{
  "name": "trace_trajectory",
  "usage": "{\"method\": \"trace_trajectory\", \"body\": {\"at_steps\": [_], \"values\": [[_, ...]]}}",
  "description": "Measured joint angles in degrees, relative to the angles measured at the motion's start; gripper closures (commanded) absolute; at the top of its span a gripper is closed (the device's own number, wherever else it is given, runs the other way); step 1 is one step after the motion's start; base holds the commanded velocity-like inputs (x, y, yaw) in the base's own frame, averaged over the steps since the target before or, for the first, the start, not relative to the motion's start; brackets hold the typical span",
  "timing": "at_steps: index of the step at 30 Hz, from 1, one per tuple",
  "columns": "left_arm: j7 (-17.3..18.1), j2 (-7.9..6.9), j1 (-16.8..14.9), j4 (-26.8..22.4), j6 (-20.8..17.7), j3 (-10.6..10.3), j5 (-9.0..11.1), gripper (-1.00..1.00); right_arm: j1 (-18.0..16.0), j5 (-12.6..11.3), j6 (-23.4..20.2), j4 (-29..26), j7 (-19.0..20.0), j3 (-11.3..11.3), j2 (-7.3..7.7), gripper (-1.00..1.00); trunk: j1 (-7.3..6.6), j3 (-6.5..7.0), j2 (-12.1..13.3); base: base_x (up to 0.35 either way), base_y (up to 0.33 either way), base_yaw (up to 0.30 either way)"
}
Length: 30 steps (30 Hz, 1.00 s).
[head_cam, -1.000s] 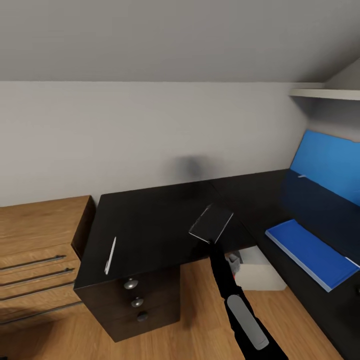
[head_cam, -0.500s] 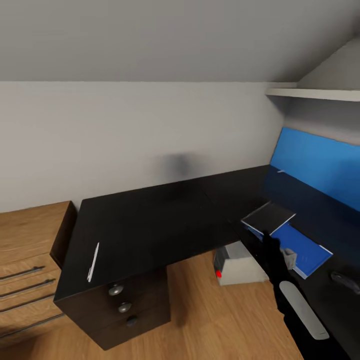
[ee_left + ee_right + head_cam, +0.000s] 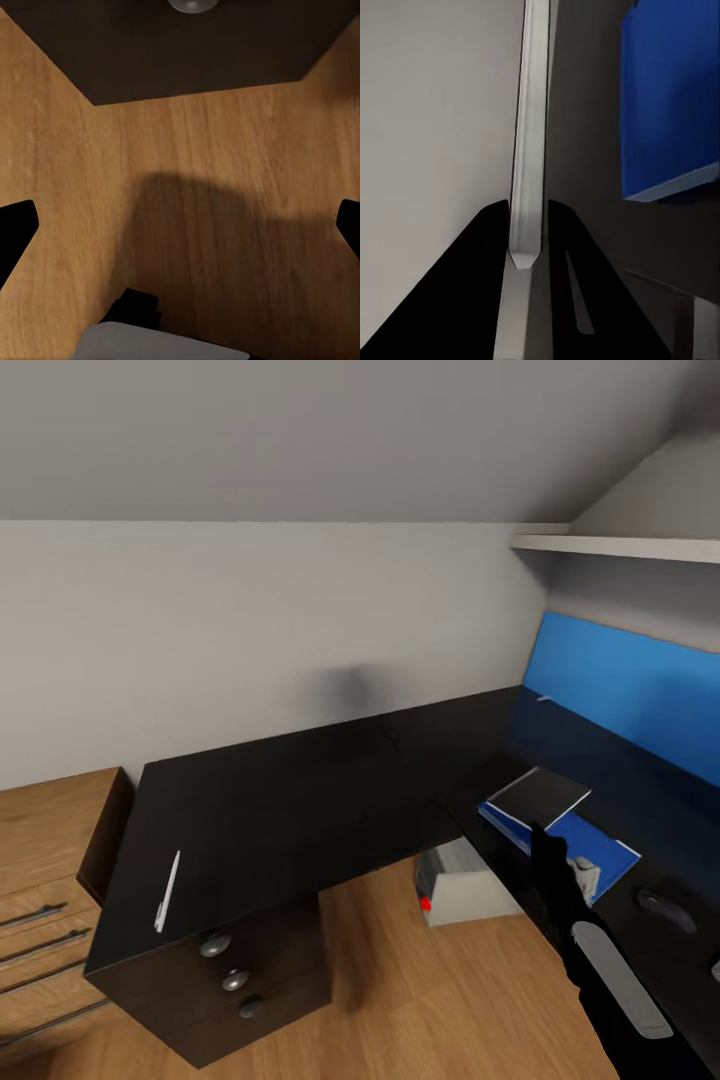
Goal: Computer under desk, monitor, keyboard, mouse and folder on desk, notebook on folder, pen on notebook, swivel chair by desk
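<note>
Currently, item 1: notebook, a thin dark slab with a pale edge, clamped at 1 corner by the right gripper and held above the far end of the folder. In the right wrist view the 2 black fingers close on the notebook's light edge, with the folder off to one side. The right arm rises from the lower right of the head view, black with a grey panel, reaching up over the desk edge.

Item 2: folder, bright blue, flat on the right wing of the desk.

Item 3: pen, white, on the desk's left end above the 3 knobbed drawers.

Item 4: mouse, dark, on the desk just beside the folder.

Item 5: computer, light grey with a red dot, on the floor under the desk.

Item 6: left gripper, fingers spread wide, empty, over wooden floor near a drawer front.
</note>
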<state>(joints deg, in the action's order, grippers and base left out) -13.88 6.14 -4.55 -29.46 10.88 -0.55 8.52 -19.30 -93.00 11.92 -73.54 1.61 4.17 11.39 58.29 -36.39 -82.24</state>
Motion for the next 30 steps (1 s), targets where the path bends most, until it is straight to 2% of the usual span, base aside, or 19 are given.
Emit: {"method": "trace_trajectory", "body": {"at_steps": [7,11,18,30], "values": [[-0.02,0.00,0.00,0.00,0.03,0.00,0.00,-1.00,0.00,0.06,-0.24,0.14,-0.03,-0.98,0.29,1.00,0.00,0.00,0.00,0.000,-0.166,0.000],[-0.02,0.00,0.00,-0.01,0.03,0.00,0.00,-1.00,0.00,0.08,-0.07,0.58,-0.92,-1.19,0.26,1.00,0.00,0.00,0.00,0.000,-0.025,0.000],[0.05,0.00,0.00,-0.01,0.08,0.00,0.00,-1.00,-0.07,0.05,-0.07,2.80,-4.65,-1.56,0.27,1.00,0.00,0.00,0.00,0.000,-0.003,0.000],[0.06,0.00,0.00,-0.01,0.12,0.00,0.00,-1.00,-0.09,0.20,-0.17,3.12,-6.01,-1.58,0.27,1.00,0.00,0.00,0.00,0.000,0.000,0.000]]}}
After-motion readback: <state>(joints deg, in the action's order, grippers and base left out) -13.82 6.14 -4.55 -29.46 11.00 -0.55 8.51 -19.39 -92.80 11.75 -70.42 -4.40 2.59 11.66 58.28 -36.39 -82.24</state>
